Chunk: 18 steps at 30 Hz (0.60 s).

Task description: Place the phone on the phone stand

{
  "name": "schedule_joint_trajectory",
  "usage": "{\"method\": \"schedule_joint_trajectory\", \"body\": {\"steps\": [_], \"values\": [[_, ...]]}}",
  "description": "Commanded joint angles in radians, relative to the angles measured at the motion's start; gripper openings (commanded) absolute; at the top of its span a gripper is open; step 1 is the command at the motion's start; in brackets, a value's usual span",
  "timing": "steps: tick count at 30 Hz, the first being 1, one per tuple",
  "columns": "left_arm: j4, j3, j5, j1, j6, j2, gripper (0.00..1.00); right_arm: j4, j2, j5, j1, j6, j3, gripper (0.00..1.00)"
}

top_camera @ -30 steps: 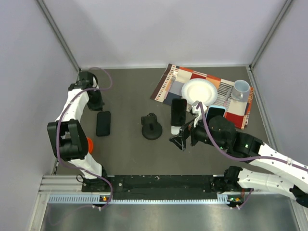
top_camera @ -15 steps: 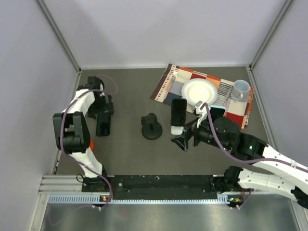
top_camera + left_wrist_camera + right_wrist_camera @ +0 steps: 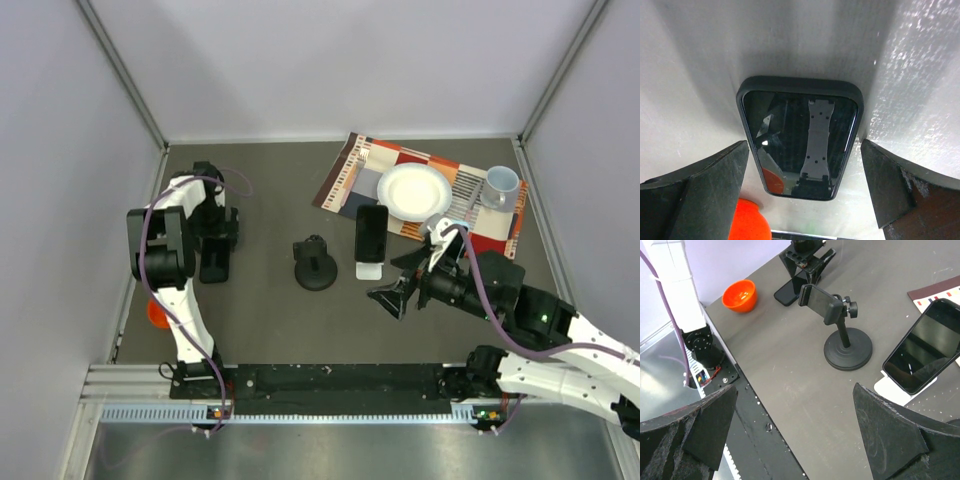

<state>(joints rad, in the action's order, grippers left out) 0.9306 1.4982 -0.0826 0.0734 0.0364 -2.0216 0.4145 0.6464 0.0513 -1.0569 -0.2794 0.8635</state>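
A black phone [image 3: 214,262] lies flat on the dark table at the left, filling the left wrist view [image 3: 800,135]. My left gripper [image 3: 216,238] [image 3: 804,145] hangs open over its far end, one finger [image 3: 700,190] on each side and neither touching it. The right wrist view shows that gripper [image 3: 807,262] standing over the phone [image 3: 789,292]. Another black phone [image 3: 371,230] [image 3: 925,352] leans on the white phone stand [image 3: 369,270] [image 3: 888,387] at centre right. My right gripper [image 3: 398,284] [image 3: 795,390] is open and holds nothing, just near of the stand.
A black pole holder with a round base [image 3: 315,267] [image 3: 845,347] stands mid-table. An orange bowl [image 3: 156,312] [image 3: 740,295] sits by the left arm. The patterned mat [image 3: 345,180] at the back right carries a white plate [image 3: 415,192] and a mug [image 3: 501,185].
The left arm swung over the flat phone and its gripper went from shut to open. The right arm drew back to the right, away from the stand.
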Motion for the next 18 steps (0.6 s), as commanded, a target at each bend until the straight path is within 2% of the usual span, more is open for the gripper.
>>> {"method": "schedule_joint_trajectory", "body": {"steps": [1, 6, 13, 15, 18], "values": [[0.054, -0.003, -0.012, 0.005, -0.016, -0.014, 0.99, -0.016, -0.013, -0.001, 0.005, 0.029, -0.001, 0.99], [0.056, -0.041, -0.043, 0.006, -0.010, -0.020, 0.99, -0.017, -0.013, -0.014, 0.005, 0.032, -0.003, 0.99], [0.074, -0.035, 0.070, 0.017, -0.056, -0.066, 0.95, -0.011, -0.027, -0.021, 0.005, 0.040, -0.006, 0.99], [0.080, -0.029, 0.125, 0.029, -0.069, -0.092, 0.91, -0.010, -0.033, -0.019, 0.005, 0.042, -0.007, 0.99], [0.106, -0.006, 0.121, 0.035, -0.066, -0.131, 0.84, -0.011, -0.033, -0.024, 0.005, 0.045, -0.009, 0.99]]}}
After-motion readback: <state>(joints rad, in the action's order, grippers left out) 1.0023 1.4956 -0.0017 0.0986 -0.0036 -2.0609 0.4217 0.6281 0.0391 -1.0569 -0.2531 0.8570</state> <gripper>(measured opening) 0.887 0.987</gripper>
